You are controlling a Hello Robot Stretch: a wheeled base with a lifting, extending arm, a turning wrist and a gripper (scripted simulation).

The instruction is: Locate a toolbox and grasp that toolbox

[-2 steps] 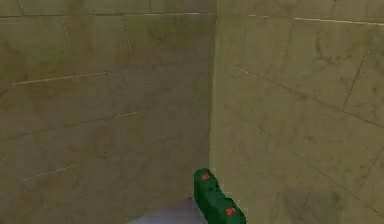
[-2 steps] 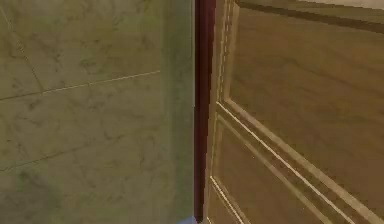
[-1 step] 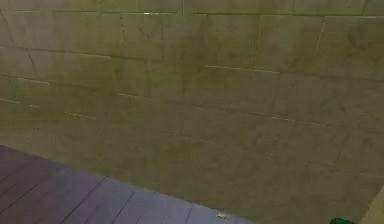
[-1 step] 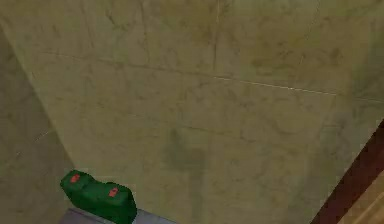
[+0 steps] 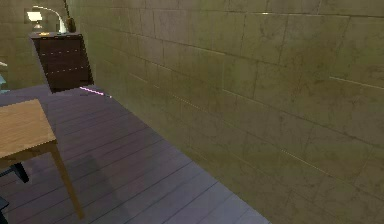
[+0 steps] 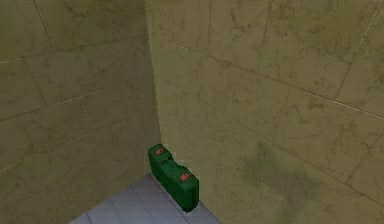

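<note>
Pale floor fronts green toolbox against wall.

1. Forward view, upper left: dresser stands against the wall, lamp on top.
2. Forward view, lower left: table on the floor, before the dresser.
3. Arm side view, lower centre: toolbox on the floor, in the wall corner.

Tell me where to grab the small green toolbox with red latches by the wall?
Grip the small green toolbox across its narrow top edge, between the two red latches, probably from above: the tan stone wall stands close behind it.
</note>
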